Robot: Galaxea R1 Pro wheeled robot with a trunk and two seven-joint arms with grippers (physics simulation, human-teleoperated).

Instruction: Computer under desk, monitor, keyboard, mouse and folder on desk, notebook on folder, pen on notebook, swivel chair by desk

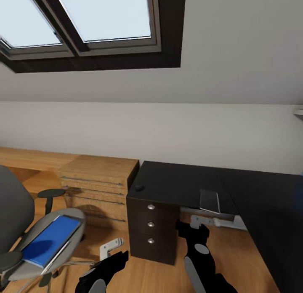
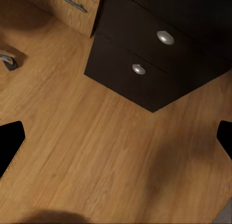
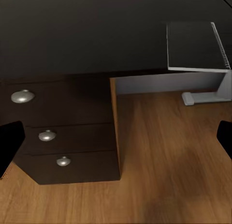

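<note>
The desk (image 1: 181,179) has a glossy black top and a drawer unit (image 1: 151,238) with silver knobs. A small dark mouse (image 1: 139,187) lies at its near left corner. Close to the front edge lies a thin grey spiral-bound notebook (image 1: 209,200) (image 3: 195,45). The swivel chair (image 1: 17,209) stands at the left, and the blue folder (image 1: 50,240) lies flat on its seat. My left gripper (image 1: 112,246) (image 2: 118,142) hangs open over the floor between chair and drawers (image 2: 145,74). My right gripper (image 1: 201,221) (image 3: 117,142) is open and empty, low before the desk's knee space.
Light-wood cabinets (image 1: 99,183) with bar handles adjoin the desk's left side, and a low wooden ledge runs along the wall. The desk's white leg (image 1: 229,222) (image 3: 203,86) stands under the top. A chair castor (image 2: 7,60) rests on the wooden floor (image 2: 96,151). A skylight (image 1: 84,15) is overhead.
</note>
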